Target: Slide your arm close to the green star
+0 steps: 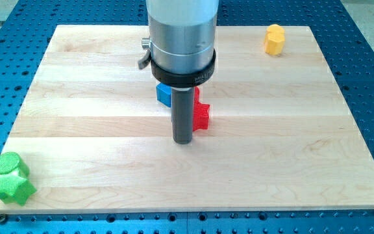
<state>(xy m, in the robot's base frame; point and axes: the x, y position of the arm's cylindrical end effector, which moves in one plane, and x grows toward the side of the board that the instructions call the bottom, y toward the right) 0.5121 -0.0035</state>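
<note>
The green star [14,189] lies at the board's bottom left corner, touching a green cylinder [9,165] just above it. My tip [183,140] rests on the board near the middle, far to the right of the green star. A red block [201,115] sits right beside the rod on its right, and a blue block [165,95] shows behind the rod, partly hidden by it.
A yellow hexagonal block [274,39] stands near the board's top right corner. The wooden board [291,156] lies on a blue perforated table [369,58]. The arm's wide silver body [182,36] hides part of the board's top middle.
</note>
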